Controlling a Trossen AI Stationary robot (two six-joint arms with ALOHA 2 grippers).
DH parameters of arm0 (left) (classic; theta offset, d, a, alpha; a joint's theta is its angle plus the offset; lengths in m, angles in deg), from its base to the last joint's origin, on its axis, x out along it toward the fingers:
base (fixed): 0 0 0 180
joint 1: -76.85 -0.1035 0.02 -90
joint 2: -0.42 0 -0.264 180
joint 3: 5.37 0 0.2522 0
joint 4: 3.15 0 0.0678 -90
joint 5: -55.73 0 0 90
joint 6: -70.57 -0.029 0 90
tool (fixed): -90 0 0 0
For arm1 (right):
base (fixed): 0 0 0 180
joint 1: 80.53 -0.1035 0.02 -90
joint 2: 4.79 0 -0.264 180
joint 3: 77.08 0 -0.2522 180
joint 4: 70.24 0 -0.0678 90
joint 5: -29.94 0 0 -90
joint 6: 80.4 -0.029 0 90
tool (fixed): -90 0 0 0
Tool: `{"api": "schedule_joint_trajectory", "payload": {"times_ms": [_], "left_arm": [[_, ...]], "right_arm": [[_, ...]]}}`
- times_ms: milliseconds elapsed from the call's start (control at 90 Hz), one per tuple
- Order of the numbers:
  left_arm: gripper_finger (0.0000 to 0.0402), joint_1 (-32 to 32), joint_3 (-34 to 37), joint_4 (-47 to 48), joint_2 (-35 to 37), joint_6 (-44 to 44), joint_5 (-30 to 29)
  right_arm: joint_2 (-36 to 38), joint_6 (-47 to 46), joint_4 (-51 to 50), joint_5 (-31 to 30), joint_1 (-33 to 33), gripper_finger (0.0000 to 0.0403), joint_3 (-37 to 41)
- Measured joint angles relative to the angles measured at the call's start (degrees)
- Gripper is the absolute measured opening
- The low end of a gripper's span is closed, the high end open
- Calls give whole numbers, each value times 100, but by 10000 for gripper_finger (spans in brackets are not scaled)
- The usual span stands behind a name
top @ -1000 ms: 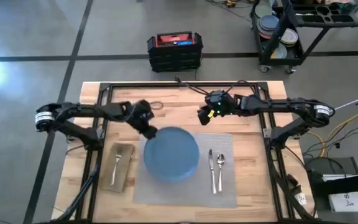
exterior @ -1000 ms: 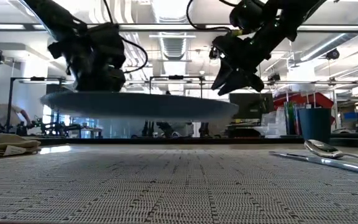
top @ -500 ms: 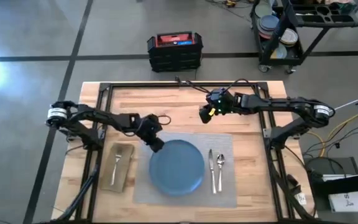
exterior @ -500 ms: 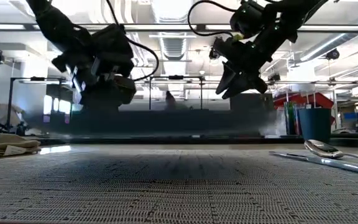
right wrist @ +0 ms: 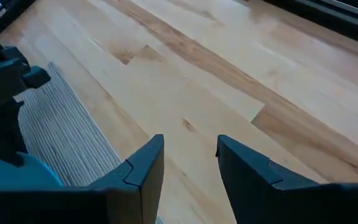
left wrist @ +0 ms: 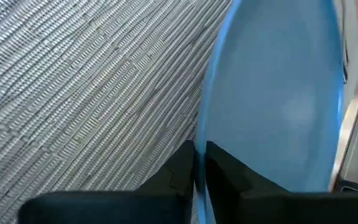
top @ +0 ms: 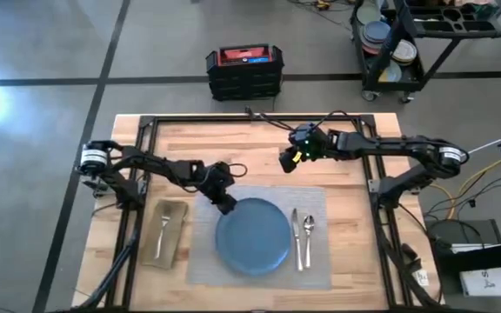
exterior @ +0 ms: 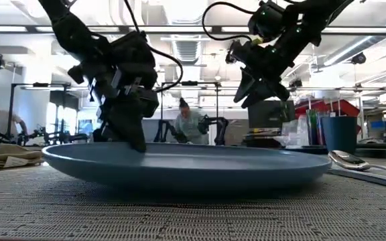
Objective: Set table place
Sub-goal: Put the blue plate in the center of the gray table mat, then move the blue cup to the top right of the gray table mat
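plate (top: pixel 252 236) now lies flat on the placemat (top: pixel 203 261), about in its middle; a second ago it hung in the air above the mat's far left part, and half a second ago it was lower but not yet down. in the low view its underside (exterior: pixel 186 175) rests on the weave. the left gripper (top: pixel 225 205) has come down and toward the mat's centre with it, and is clenched on the plate's far left rim; in the left wrist view the two fingers (left wrist: pixel 225 171) pinch the thin blue edge (left wrist: pixel 201 134) between them, one on the mat side, one over the plate's face. knife (top: pixel 296 236) and spoon (top: pixel 309 233) lie side by side on the mat just right of the plate, apart from it. left of the mat, the napkin (top: pixel 169 233) sits on the table (top: pixel 250 143) with the fork (top: pixel 162 235) on top. the right gripper (top: pixel 283 162) hovers over bare wood beyond the mat's far edge, fingers (right wrist: pixel 145 165) apart and holding nothing, where it was before. the cup (exterior: pixel 339 134) stands far off at the right in the low view.
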State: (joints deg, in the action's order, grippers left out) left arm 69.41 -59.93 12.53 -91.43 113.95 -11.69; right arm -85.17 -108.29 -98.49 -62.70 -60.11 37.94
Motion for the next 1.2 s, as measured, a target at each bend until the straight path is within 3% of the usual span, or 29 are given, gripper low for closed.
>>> {"api": "schedule_joint_trajectory", "payload": {"times_ms": [267, 478, 533, 656, 889, 1078, 1200], "left_arm": [[72, -38, -83, -3, 132, -119, 10], [95, -54, -83, 9, 298, -238, 5], [101, -55, -83, 48, 327, -252, -2], [111, -52, -83, 60, 380, -284, -6], [123, -52, -81, 93, 489, -283, 1], [127, -53, -80, 118, 550, -283, 5], [127, -52, -79, 113, 555, -369, 8]], "right_arm": [[54, 534, -478, -116, 41, 154, -101], [127, 1453, -3091, -1945, 185, 156, -877], [127, 1516, -3580, -2161, 332, 157, -1055], [136, 1446, -4339, -2190, 864, 158, -1123], [148, 1370, -4519, -2160, 1783, 165, -1021], [149, 1136, -4938, -2242, 2136, 190, -1019], [149, 1112, -5083, -1967, 2156, 208, -1019]]}}
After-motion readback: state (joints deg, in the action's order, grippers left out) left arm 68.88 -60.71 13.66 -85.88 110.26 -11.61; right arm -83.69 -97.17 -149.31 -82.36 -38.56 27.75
